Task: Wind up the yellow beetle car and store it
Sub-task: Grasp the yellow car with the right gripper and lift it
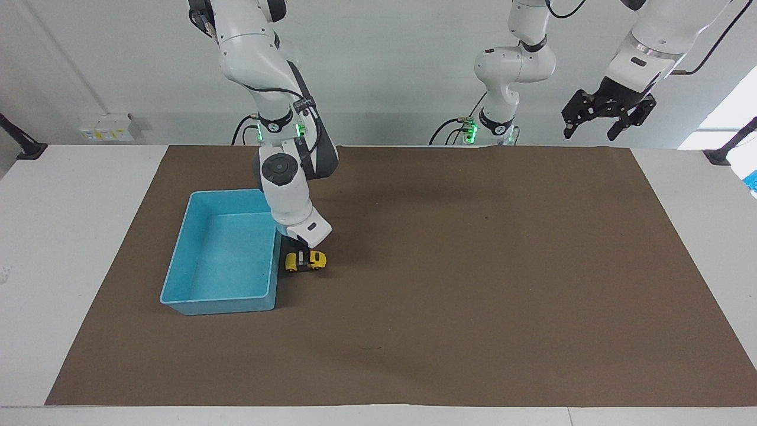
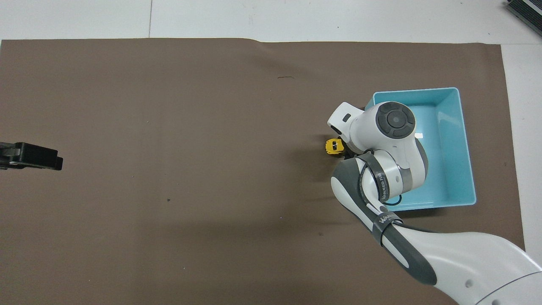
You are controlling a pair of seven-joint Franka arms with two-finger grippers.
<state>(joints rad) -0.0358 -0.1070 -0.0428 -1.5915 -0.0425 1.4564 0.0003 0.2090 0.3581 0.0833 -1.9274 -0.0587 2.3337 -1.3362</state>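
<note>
Right arm's wrist hides half the yellow beetle car (image 2: 333, 146).

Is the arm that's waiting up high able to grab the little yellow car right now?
Probably not. The left gripper hangs high over the left arm's end of the table, while the right gripper is clamped on the yellow beetle car beside the blue bin, covering its top.

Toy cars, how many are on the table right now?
1. The yellow beetle car sits on the brown mat beside the blue bin, gripped by the right gripper. The bin's visible floor holds none; the arm hides part of it.
</note>
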